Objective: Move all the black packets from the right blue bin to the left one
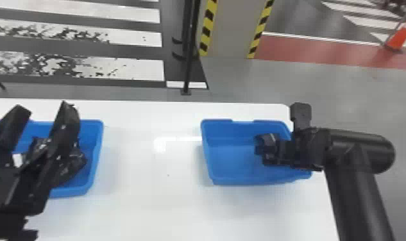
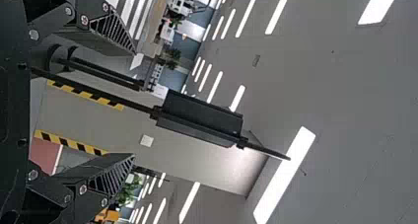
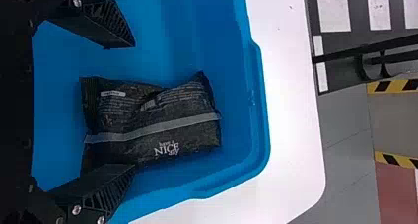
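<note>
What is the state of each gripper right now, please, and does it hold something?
Left gripper: open, holding nothing.
Right gripper: open, holding nothing, at a black packet in the right blue bin.

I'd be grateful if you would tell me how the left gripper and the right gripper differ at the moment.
The left gripper points up toward the ceiling, while the right gripper points down into the right blue bin. The left gripper has no packet between its fingers; the right gripper is over a black packet. Both are black, two-fingered and open.
</note>
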You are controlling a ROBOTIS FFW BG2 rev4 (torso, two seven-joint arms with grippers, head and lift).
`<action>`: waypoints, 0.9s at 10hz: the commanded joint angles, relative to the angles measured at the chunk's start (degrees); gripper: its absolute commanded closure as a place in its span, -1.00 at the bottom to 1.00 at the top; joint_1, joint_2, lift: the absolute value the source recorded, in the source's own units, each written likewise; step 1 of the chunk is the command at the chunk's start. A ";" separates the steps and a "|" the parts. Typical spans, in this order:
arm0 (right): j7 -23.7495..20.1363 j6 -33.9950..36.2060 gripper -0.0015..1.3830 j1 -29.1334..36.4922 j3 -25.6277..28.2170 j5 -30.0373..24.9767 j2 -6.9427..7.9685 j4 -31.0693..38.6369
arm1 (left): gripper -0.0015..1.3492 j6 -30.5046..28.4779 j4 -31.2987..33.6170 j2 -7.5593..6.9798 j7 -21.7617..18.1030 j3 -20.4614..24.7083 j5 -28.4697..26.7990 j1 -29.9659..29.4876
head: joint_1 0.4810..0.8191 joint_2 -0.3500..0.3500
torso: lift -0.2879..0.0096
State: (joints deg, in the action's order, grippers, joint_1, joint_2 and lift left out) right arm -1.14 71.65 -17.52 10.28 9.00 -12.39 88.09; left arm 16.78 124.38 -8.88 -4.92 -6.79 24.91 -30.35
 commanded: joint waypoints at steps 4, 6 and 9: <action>1.05 4.00 0.08 -0.91 0.11 0.03 -0.09 -1.40 | -0.51 0.09 0.00 0.09 0.00 0.51 -0.23 -0.02 | 0.27 -0.65 | -0.01; 1.05 3.44 0.31 -0.91 0.11 0.26 -0.09 -1.82 | -0.51 0.09 0.00 0.17 0.00 0.62 -0.34 -0.16 | 0.27 -0.64 | -0.01; 1.14 -1.35 0.63 1.62 0.23 0.60 0.08 0.85 | -0.51 -0.05 0.00 0.26 0.00 0.85 -0.34 -0.30 | 0.27 -0.64 | -0.01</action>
State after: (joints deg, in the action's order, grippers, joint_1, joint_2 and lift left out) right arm 0.01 71.30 -16.70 10.51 9.47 -12.42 87.93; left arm 16.74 124.38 -8.65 -4.92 -5.96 24.57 -30.66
